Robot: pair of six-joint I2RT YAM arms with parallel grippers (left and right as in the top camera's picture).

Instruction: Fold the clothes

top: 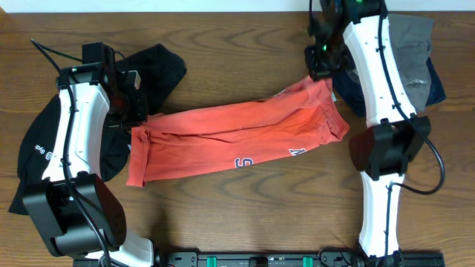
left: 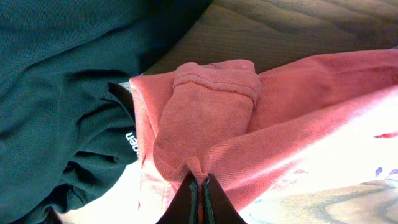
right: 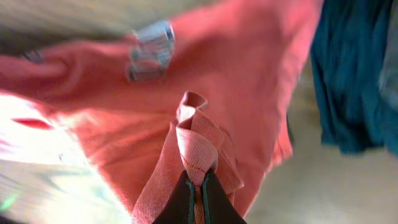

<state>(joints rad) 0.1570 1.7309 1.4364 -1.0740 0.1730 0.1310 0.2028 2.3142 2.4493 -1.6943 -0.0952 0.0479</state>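
We hold shirt [top: 237,137] at centre of table [top: 223,222], pulled 9-to-2 between arms. At 9, left gripper [left: 200,198] clamped on bunched end. At 2, right gripper [right: 195,186] clamped on fabric pinch. Likely tensioning to flatten before fold. Spare black top [top: 44,148] parked at 9 edge.

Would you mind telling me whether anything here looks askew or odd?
The orange-red T-shirt lies slanted, bunched into a wrinkled band between the left gripper and right gripper, which pinch its ends; nothing looks damaged.
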